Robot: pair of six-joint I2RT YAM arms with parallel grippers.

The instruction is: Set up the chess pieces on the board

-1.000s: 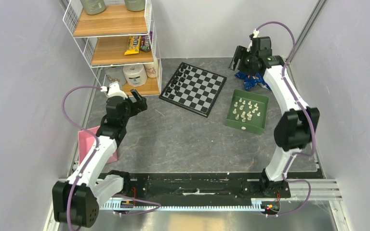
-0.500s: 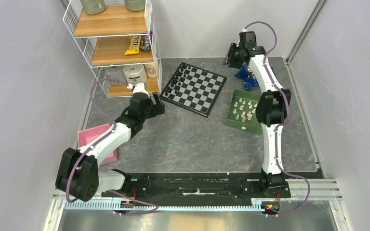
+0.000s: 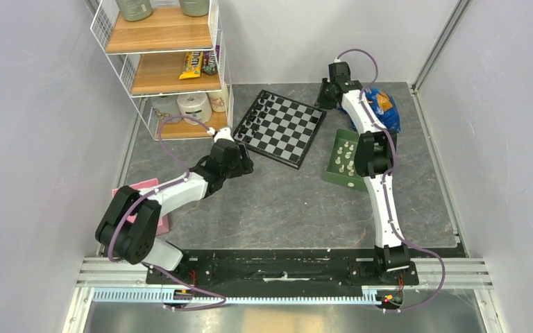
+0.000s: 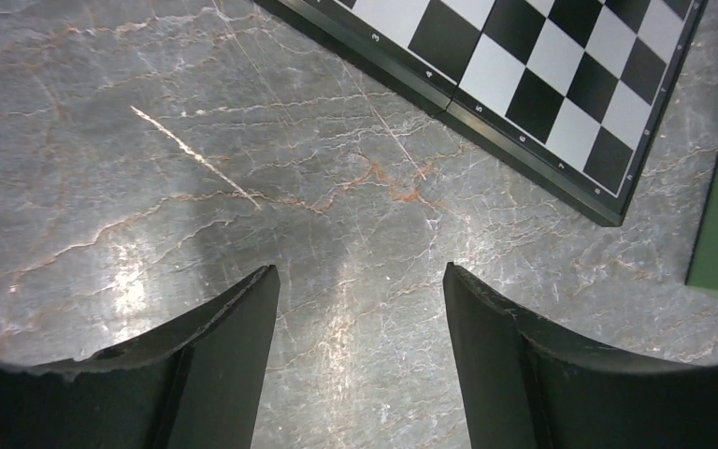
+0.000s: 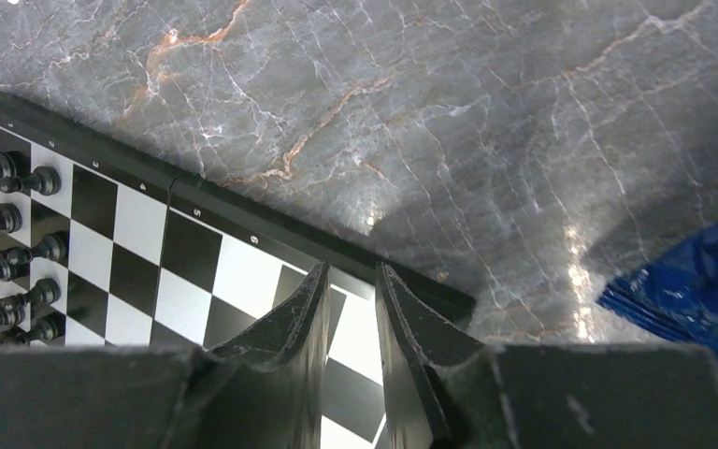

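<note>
Cream chess pieces [image 3: 343,154] all in green tray [image 3: 339,180], just right of board [image 3: 284,128]; black pieces [image 3: 257,118] line board's left edge.
Left gripper [image 4: 357,271]: fingers apart, empty, over bare table by board's near corner.
Right gripper [image 5: 351,269]: over board's far corner, narrow slit, nothing between.
Likely squaring board: approach low and slow, stay clear of black pieces.
Versus second ago: both arms reach further in, jaws narrower, blue bag [image 3: 383,105] uncovered.

One board [image 3: 282,128] lies on the tabletop. It carries two rows of black pieces [image 3: 258,114], too small to count. One green tray [image 3: 340,180] holds the chess pieces [image 3: 343,156]. Roughly eight show; an arm hides part of the tray. There is one blue bag [image 3: 383,107], one pink box [image 3: 130,191] and one wire rack [image 3: 159,41] with three shelves. The shelves hold two jars, two snack packs and two rolls.
</note>
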